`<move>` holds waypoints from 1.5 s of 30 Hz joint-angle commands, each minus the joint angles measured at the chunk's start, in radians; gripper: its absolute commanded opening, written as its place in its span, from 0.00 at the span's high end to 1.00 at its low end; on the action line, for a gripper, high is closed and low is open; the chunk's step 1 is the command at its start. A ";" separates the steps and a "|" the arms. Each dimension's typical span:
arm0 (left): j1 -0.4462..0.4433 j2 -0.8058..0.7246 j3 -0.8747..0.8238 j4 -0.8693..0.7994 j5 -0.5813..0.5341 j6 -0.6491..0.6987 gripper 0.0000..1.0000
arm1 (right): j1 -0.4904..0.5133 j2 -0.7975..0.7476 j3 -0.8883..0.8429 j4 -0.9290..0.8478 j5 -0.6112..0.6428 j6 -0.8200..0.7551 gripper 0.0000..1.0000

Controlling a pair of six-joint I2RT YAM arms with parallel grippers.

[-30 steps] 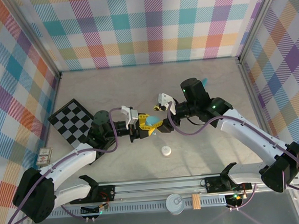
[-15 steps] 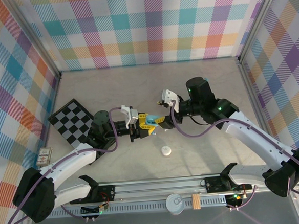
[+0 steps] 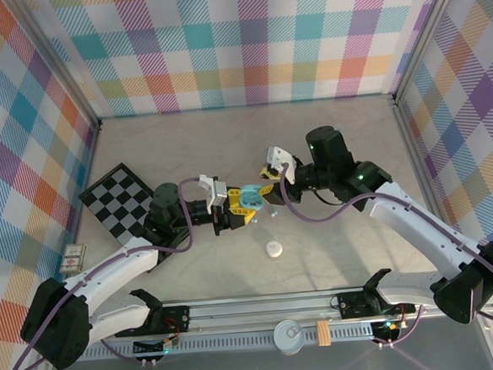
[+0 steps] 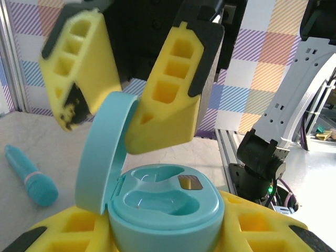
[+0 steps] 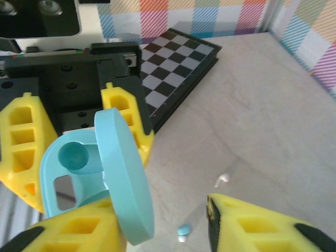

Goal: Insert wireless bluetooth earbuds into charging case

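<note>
Starting at the near rail of the worktop, a round tin lies beside a small brown block. A little farther in, a white round cap rests alone on the bare surface.

Behind it, in the middle, the two hands meet. The left hand is closed on the teal charging case, and its yellow fingers press the body from both sides. The lid of the case stands open, almost upright on its hinge.

The right hand comes from the opposite side with its fingers spread, and the upper edge of the lid is between them. One finger is just beside the lid, but I cannot tell if it really touches. The other finger is well clear, so this hand is open and grips nothing.

Two earbuds lie on the worktop below the right hand, both outside the case. The pale blue earbud is the nearer to the case, and the white earbud lies a little apart from it.

To the left, at about the same depth, a chessboard lies flat near the side wall. Farther back, a teal stick lies on the worktop, well apart from the case.
</note>
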 commanded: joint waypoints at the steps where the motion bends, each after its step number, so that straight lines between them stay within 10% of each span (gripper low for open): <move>1: -0.007 -0.013 0.016 0.047 0.040 0.002 0.69 | -0.003 0.026 0.039 -0.039 -0.084 -0.026 0.69; 13: -0.007 0.004 0.016 0.058 0.019 0.003 0.67 | -0.003 0.020 0.036 -0.006 -0.057 -0.017 0.99; 29: -0.007 0.014 0.017 0.088 -0.017 -0.023 0.33 | -0.003 0.012 0.027 0.022 -0.008 -0.004 1.00; 45: -0.007 0.021 0.014 0.100 0.003 -0.030 0.52 | -0.002 0.018 0.033 0.009 -0.034 0.010 1.00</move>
